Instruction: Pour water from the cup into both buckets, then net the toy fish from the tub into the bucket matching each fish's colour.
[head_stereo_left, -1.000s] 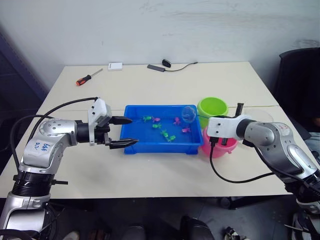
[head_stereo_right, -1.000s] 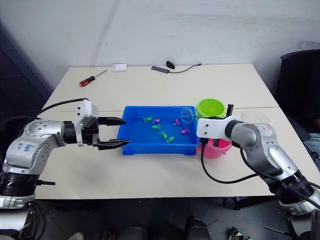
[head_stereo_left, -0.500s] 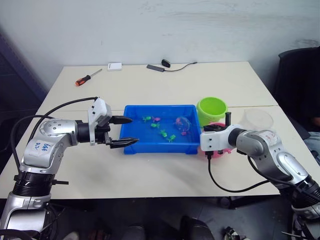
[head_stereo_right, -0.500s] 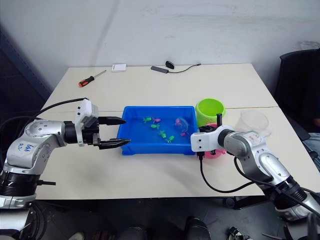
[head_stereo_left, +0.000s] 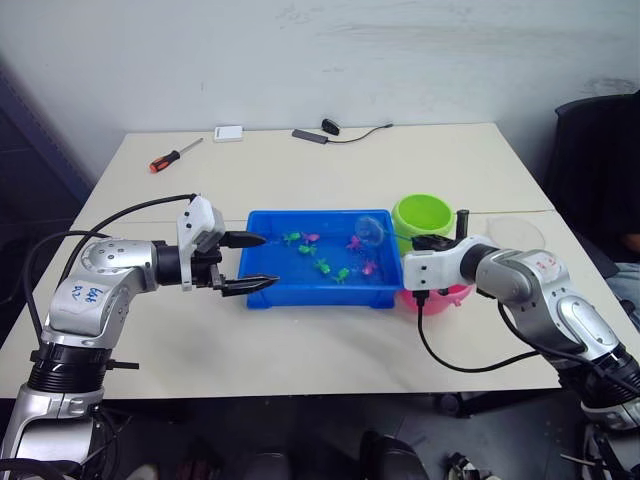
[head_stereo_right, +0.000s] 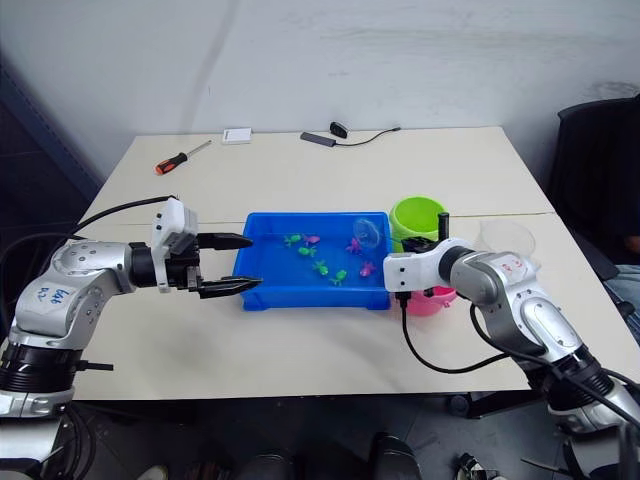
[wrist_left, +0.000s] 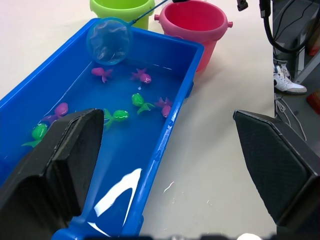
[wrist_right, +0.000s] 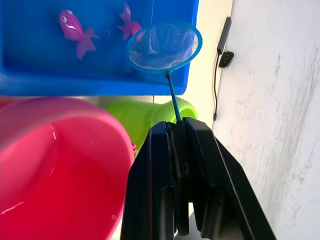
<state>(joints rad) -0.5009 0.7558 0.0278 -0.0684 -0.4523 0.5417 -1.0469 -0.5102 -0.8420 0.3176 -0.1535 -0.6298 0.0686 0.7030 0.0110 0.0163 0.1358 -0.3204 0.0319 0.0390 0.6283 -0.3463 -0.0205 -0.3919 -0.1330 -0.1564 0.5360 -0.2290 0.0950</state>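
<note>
Right wrist view: our right tool (wrist_right: 178, 131) pinches the net (wrist_right: 164, 47) above the tub (wrist_right: 100, 82); our left tool (head_stereo_left: 247, 263) gapes.

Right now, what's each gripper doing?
Left gripper: open, empty, at the tub's left end.
Right gripper: shut on the net handle, hoop over the tub.

The tub (head_stereo_left: 268, 290) is sitting mid-table (head_stereo_left: 300, 170) with toy fish (head_stereo_left: 325, 266) lying in it. Two buckets (head_stereo_left: 424, 214) are standing just right of it, one behind the other. The net (head_stereo_left: 370, 229) is being held over the tub's right end. A screwdriver (head_stereo_left: 173, 155) is lying far back left.
</note>
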